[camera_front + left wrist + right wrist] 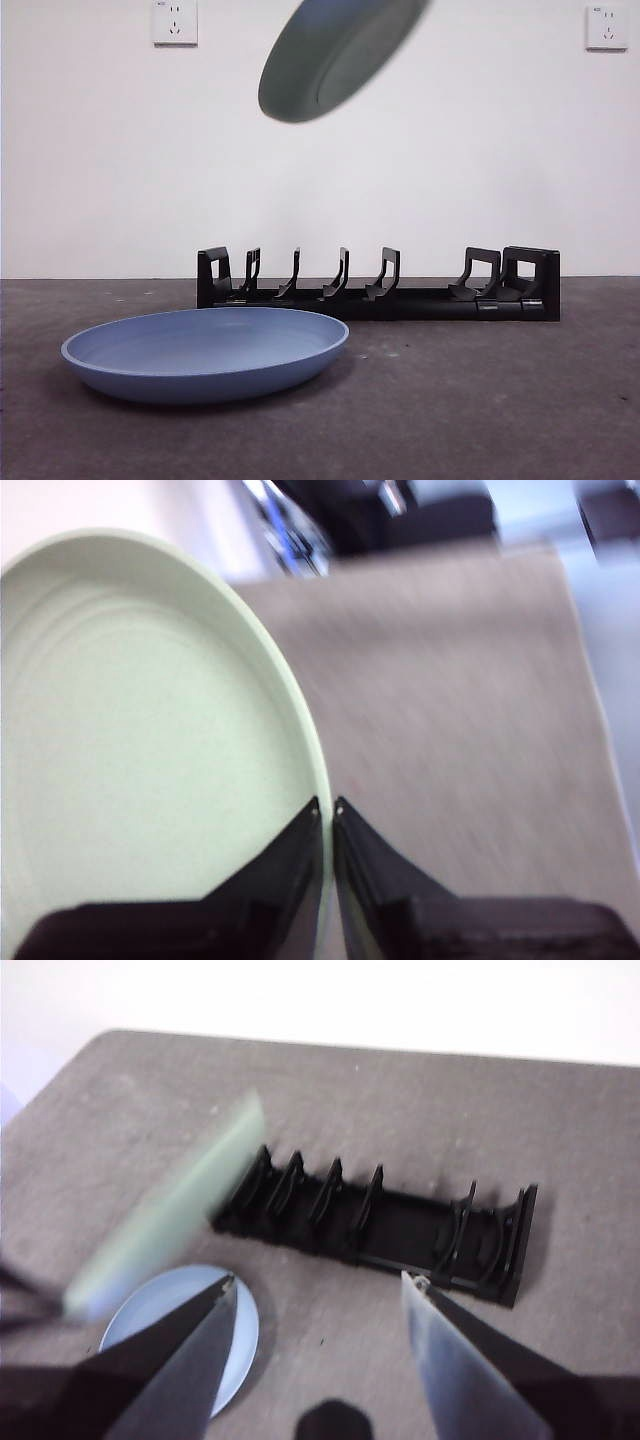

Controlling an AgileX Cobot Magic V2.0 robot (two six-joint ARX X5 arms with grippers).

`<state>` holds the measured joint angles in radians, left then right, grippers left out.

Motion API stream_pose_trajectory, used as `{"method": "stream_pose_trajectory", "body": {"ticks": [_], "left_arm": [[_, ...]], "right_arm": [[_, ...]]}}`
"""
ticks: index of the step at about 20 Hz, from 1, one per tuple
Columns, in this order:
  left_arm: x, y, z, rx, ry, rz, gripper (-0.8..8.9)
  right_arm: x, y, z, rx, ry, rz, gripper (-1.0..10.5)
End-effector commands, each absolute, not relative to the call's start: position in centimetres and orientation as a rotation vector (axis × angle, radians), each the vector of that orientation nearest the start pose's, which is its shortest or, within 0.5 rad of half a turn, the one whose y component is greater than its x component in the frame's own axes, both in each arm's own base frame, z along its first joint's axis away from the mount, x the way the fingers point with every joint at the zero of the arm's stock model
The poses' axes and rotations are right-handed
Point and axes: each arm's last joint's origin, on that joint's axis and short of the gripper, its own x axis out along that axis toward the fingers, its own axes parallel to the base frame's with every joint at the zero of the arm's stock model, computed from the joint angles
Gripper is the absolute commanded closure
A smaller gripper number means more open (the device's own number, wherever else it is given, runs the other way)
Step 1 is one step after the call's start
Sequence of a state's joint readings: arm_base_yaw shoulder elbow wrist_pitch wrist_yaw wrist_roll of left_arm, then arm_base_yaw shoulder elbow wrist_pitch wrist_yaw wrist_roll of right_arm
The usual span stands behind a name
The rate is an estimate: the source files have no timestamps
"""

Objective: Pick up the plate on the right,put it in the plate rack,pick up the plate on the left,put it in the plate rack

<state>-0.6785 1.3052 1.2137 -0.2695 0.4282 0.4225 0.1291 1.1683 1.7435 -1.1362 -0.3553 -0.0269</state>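
Note:
A pale green plate (335, 55) hangs tilted and motion-blurred high above the plate rack (380, 298). My left gripper (327, 808) is shut on that plate's rim (140, 730). The rack is long, low and black, with curved prongs, and nothing stands in it. A blue plate (205, 350) lies flat on the table in front of the rack's left end. My right gripper (321, 1278) is open and holds nothing, high over the table, looking down on the rack (390, 1225), the blue plate (150, 1310) and the blurred green plate (170, 1215).
The grey table (500, 400) runs back to a white wall with two sockets (174, 22). The wall stands well behind the rack.

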Motion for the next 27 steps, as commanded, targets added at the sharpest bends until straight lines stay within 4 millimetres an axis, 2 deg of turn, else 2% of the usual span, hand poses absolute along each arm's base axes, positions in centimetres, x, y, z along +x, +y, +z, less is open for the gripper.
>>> {"method": "stream_pose_trajectory", "body": {"ticks": [1, 7, 11, 16, 22, 27], "left_arm": [[23.3, -18.1, 37.1, 0.196, 0.138, -1.133, 8.22], [26.7, -16.6, 37.1, -0.023, 0.116, -1.097, 8.22], [29.0, -16.7, 35.8, -0.11, 0.14, -1.077, 8.22], [32.5, -16.7, 33.2, -0.227, 0.16, -1.023, 8.22], [34.7, -16.6, 30.4, -0.244, 0.207, -0.989, 8.22], [35.4, -15.9, 29.9, -0.222, 0.205, -0.949, 8.22]], "right_arm": [[16.0, 3.1, 47.8, 0.014, 0.572, 0.487, 6.6], [15.2, 3.1, 47.0, 0.015, 0.668, 0.532, 6.6], [14.9, 3.2, 46.7, 0.027, 0.708, 0.557, 6.6], [14.6, 3.1, 46.4, 0.021, 0.757, 0.56, 6.6], [14.6, 3.1, 46.3, 0.019, 0.761, 0.561, 6.6], [14.6, 3.1, 46.3, 0.016, 0.761, 0.562, 6.6]]}}
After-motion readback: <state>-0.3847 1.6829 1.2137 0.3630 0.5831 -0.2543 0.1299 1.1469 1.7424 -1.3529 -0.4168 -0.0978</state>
